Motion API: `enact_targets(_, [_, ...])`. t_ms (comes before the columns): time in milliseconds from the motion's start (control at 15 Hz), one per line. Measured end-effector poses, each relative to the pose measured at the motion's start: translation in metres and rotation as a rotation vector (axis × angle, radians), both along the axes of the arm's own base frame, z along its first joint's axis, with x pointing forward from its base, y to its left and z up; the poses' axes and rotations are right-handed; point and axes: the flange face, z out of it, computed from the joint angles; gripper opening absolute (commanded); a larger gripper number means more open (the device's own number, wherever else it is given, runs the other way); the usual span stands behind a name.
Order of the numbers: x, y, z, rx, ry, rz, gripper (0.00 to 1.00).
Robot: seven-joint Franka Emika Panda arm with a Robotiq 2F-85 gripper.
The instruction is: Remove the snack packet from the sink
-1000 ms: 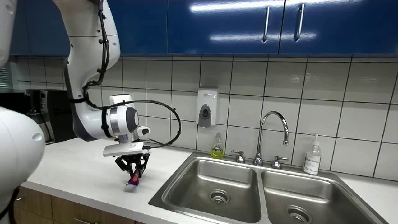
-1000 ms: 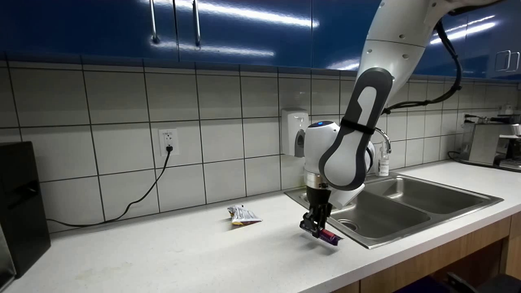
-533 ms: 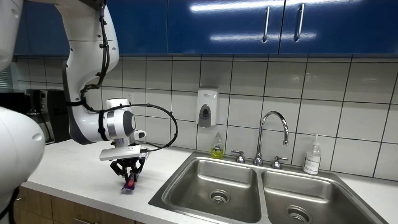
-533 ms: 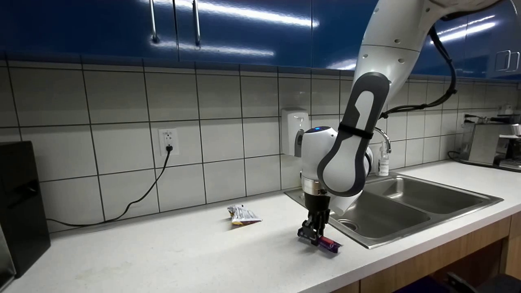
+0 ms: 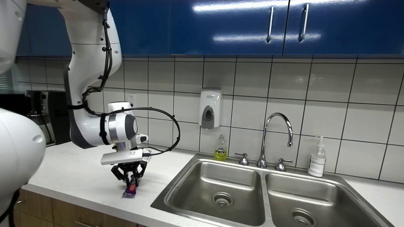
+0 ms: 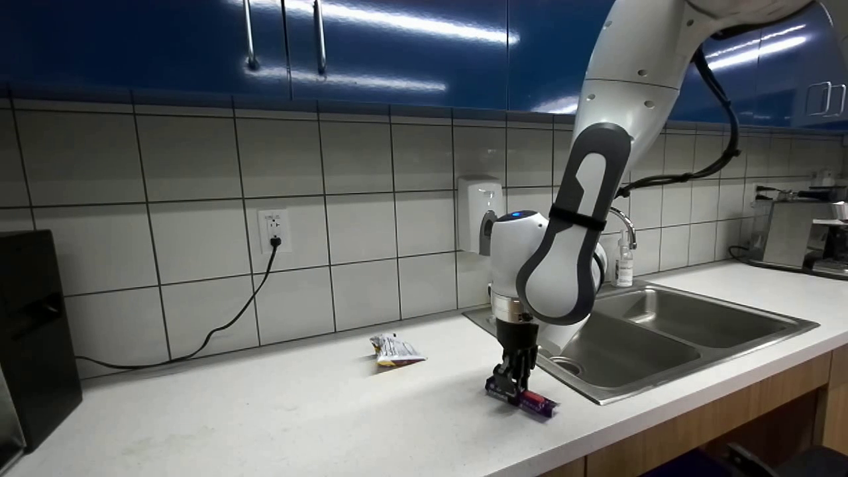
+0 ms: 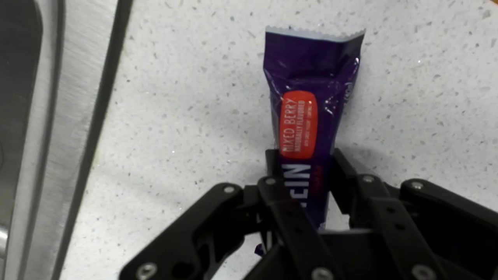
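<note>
Snack packet (image 7: 309, 116): seemingly rested on counter (image 6: 265, 411), outside sink (image 5: 266, 197); gripper (image 7: 304, 169) fingers (image 7: 343, 181) clamped on it. Removal looked done; release presumably remained.

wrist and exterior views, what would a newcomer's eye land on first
Probably the big white arm, bent down over the counter beside the sink in both exterior views. Next might come the purple-and-red packet, held in the gripper, right of centre in the wrist view. The glossy blue cabinets across the top of both exterior views also stand out.
</note>
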Motion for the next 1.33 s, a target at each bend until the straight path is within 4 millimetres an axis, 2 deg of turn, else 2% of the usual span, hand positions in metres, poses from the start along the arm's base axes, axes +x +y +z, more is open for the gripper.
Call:
enact_targets(67, [0.0, 0.0, -0.001, 0.0, 0.001, 0.0, 0.58])
enact_targets(133, [0.001, 0.0, -0.001, 0.0, 0.001, -0.001, 0.59])
enact_targets(200, [0.001, 0.0, -0.002, 0.0, 0.003, -0.001, 0.64])
enact_targets(467, [0.003, -0.001, -0.003, 0.001, 0.003, -0.006, 0.96])
enact_targets(533, [0.004, -0.001, -0.002, 0.001, 0.002, -0.008, 1.0])
enact_targets(933, [0.008, -0.003, 0.001, 0.012, -0.005, -0.042, 1.0])
enact_targets(1333, [0.017, -0.01, 0.022, 0.062, -0.028, -0.18, 1.0])
